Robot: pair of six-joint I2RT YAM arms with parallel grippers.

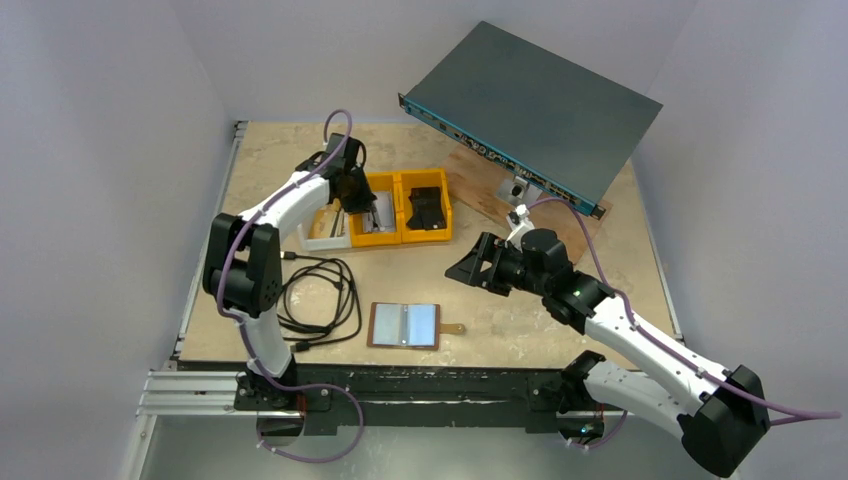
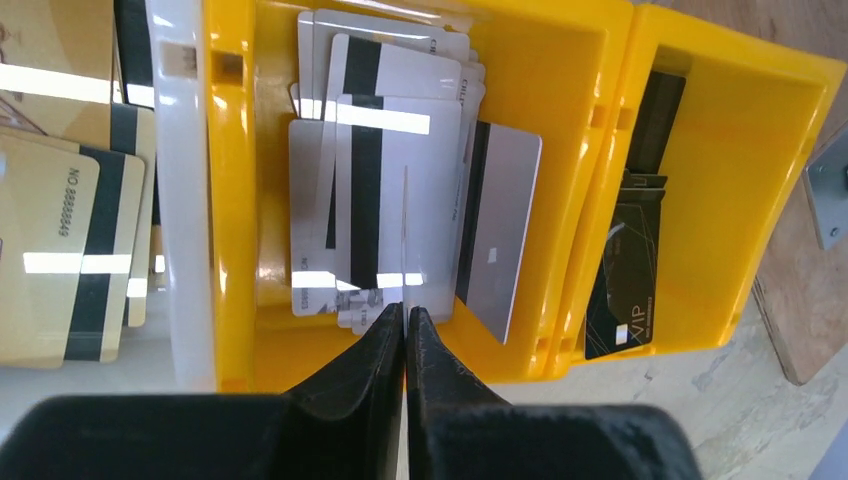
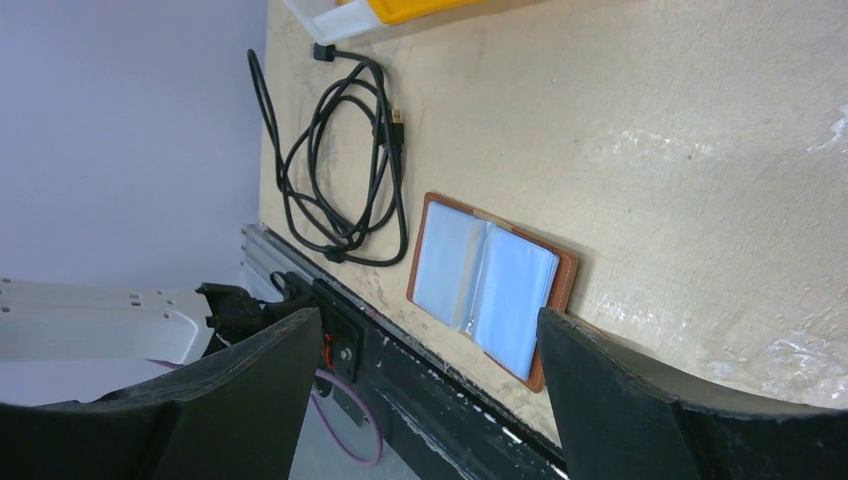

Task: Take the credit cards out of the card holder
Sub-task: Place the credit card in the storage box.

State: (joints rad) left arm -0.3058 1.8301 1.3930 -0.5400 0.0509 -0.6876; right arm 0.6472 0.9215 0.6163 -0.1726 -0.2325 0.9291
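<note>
The card holder (image 1: 405,325) lies open and flat near the table's front edge, brown with shiny blue pockets; it also shows in the right wrist view (image 3: 485,285). My left gripper (image 2: 405,312) is shut on a thin white credit card (image 2: 404,230) seen edge-on, held over the left yellow bin (image 2: 230,200), which holds several white and grey striped cards (image 2: 390,180). In the top view the left gripper (image 1: 357,205) is above that bin. My right gripper (image 1: 470,265) is open and empty, raised to the right of the card holder; it also shows in its wrist view (image 3: 428,315).
A white bin (image 2: 180,200) holds tan striped cards (image 2: 70,250). The right yellow bin (image 2: 760,150) holds black cards (image 2: 630,270). A coiled black cable (image 1: 320,295) lies left of the card holder. A large grey-blue rack unit (image 1: 535,105) rests on a wooden board (image 1: 480,185) at the back right.
</note>
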